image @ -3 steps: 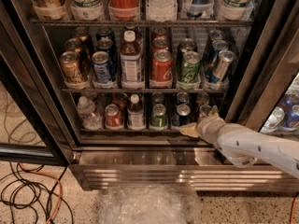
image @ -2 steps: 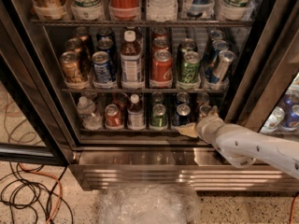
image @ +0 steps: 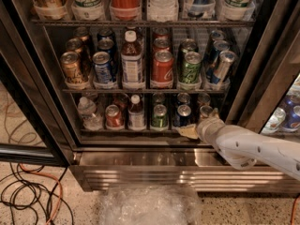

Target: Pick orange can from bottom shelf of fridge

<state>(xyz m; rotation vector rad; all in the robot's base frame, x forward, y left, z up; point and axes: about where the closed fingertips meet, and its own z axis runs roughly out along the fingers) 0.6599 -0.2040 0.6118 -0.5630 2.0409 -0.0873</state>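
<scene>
The fridge stands open with its racks in full view. The bottom shelf holds a water bottle, a red can, a small bottle, a green can and a dark blue can. At its far right stands a can with a silver top, which I take for the orange can. Its body is mostly hidden behind my wrist. My gripper is at the shelf's front edge, just in front of and below that can, on a white arm coming in from the lower right.
The rack above holds larger-looking cans, among them a copper one at the left. The ribbed steel base strip runs below the shelf. A crumpled clear plastic bag lies on the floor in front. Cables lie at the left. The glass door stands at the right.
</scene>
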